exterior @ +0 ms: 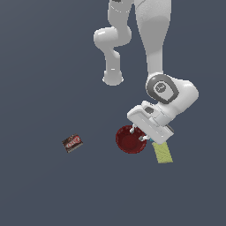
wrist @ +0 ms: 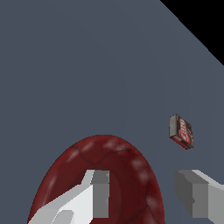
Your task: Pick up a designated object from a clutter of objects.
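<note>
The dark red round bowl (exterior: 128, 140) lies on the grey floor; in the wrist view (wrist: 118, 162) its textured inside fills the lower part. My gripper (exterior: 137, 133) is open just above the bowl's rim on the exterior view's right side. In the wrist view one finger (wrist: 99, 192) stands over the bowl's inside and the other finger (wrist: 192, 194) is outside the rim, so the jaws straddle the rim. The yellow-green flat packet (exterior: 162, 152) lies just to the exterior view's right of the bowl. A sliver of the teal block (exterior: 150, 141) shows under the hand.
A small brown-red box (exterior: 72, 143) lies apart, to the exterior view's left of the bowl; it also shows in the wrist view (wrist: 181, 131). The arm's white base (exterior: 113, 78) stands behind the bowl.
</note>
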`<state>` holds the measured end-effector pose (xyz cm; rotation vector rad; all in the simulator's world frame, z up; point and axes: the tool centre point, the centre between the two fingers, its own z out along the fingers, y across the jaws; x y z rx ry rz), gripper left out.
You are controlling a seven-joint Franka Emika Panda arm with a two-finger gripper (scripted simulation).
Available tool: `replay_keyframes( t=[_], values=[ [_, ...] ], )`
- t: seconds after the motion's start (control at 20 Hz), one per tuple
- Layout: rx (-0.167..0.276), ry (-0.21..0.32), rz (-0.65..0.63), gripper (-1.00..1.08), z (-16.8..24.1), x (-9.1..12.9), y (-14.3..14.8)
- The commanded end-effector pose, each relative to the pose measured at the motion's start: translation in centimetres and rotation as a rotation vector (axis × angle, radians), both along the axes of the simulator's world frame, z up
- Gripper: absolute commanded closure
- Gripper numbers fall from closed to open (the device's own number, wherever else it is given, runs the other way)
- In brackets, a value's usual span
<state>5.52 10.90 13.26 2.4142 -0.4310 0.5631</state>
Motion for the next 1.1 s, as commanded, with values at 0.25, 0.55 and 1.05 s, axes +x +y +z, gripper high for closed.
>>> replay_keyframes(
  t=[0.25, 0.55, 1.05],
  values=[
    [-0.038, -0.108, 0.037, -0.20, -2.4, 0.1, 2.4],
    [-0.052, -0.190, 0.075, -0.20, -4.4, 0.1, 4.3],
    [-0.054, -0.273, 0.124, -0.20, -6.4, -0.2, 6.4]
  ],
)
